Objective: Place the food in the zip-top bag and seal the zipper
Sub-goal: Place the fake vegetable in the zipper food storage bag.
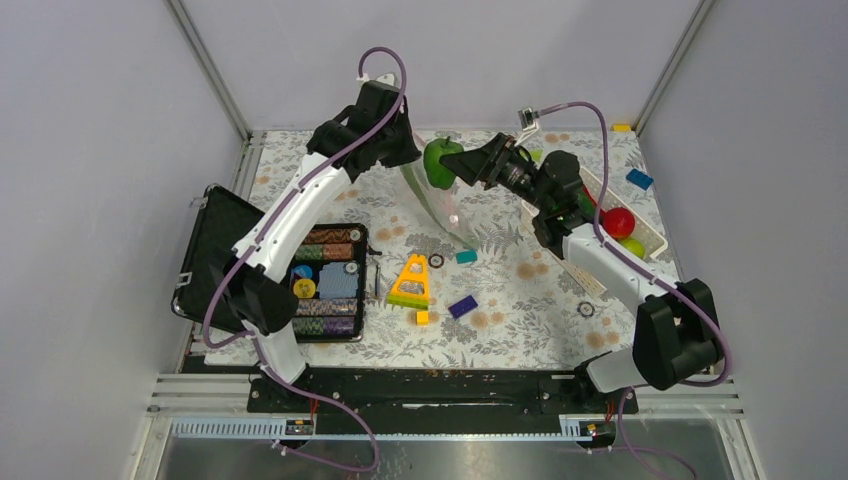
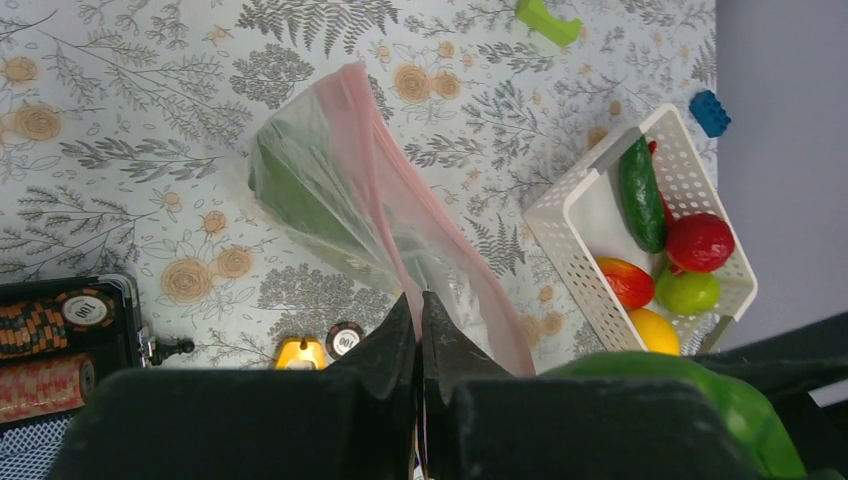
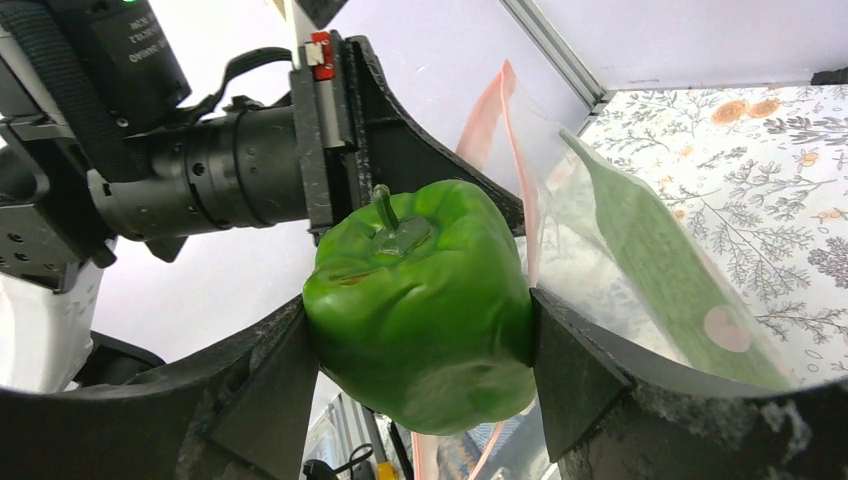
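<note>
My left gripper [image 2: 421, 300] is shut on the mouth edge of the clear zip-top bag [image 2: 340, 200] and holds it up so that it hangs over the table; its pinkish-red zipper [image 2: 385, 200] runs along the open mouth. The bag also shows in the top view [image 1: 432, 205] and the right wrist view [image 3: 640, 250]. My right gripper [image 3: 420, 345] is shut on a green toy pepper [image 3: 420, 300], held in the air right at the bag's mouth [image 1: 440, 162]. More food lies in the white basket [image 2: 575, 215]: a cucumber [image 2: 640, 195], a red fruit [image 2: 700, 242], an orange-red piece [image 2: 628, 283], a green fruit [image 2: 688, 292], a yellow fruit [image 2: 650, 330].
A black case [image 1: 325, 280] of poker chips lies open at the left. A yellow triangular toy [image 1: 411, 280], a blue brick [image 1: 462, 306], a teal brick [image 1: 466, 257] and loose chips lie mid-table. Another blue brick [image 1: 639, 179] lies at the far right.
</note>
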Controlling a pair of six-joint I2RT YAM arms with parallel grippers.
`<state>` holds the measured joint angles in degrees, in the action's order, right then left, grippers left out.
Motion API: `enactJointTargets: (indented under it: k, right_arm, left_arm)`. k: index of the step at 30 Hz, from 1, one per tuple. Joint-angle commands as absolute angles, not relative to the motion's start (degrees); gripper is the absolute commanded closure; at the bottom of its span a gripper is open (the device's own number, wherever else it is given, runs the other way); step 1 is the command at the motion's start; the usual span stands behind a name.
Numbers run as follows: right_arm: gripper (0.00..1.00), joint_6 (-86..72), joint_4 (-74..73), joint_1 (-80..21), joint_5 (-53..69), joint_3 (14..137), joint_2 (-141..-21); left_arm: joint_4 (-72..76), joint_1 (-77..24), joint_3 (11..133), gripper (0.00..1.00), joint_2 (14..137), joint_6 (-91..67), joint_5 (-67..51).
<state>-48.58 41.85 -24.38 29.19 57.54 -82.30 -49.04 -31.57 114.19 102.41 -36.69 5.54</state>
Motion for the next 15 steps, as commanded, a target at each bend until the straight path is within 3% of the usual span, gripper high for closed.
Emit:
enactJointTargets:
  k: [1, 7, 15]
  right_arm:
    - [0.85, -42.15, 40.41, -25.23, 27.47, 57.74, -78.45]
    - [0.85, -34.17, 31.13, -27.03, 25.19, 58.99, -77.31]
    - [0.85, -17.55, 6.74, -32.38, 14.93, 66.42, -77.24]
  left_arm:
    - [-44.65, -31.86, 113.73, 1.00, 98.29, -36.48, 2.33]
    - [-44.38, -31.99, 111.86, 1.00, 96.85, -36.19, 1.86]
    - [-44.63, -32.04, 110.23, 1.00, 95.07, -35.40, 2.97]
